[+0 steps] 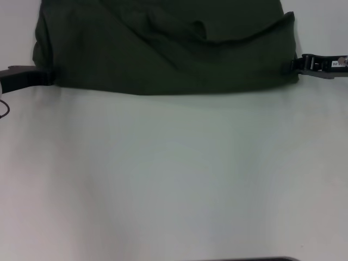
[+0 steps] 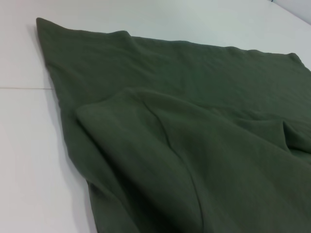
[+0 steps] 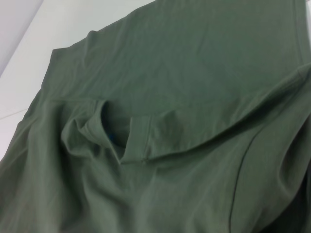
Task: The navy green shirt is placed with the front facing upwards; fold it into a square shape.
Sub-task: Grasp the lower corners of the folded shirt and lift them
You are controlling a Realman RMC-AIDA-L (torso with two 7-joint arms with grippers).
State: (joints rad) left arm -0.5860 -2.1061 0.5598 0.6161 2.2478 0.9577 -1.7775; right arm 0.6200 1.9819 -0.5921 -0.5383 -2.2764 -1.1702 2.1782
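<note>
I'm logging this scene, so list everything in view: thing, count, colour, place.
navy green shirt: one, dark olive green, bunched and part-folded along the far edge of the table, a bit of blue showing at its neck opening.
table: one, white, bare across the near part.
left claw: one, black, at the shirt's left edge.
right claw: one, black, at the shirt's right edge.

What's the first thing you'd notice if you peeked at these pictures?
A big dark green shirt lies rumpled at the far end of the white table, with a fold across it. The left gripper and right gripper sit at its two near corners.
</note>
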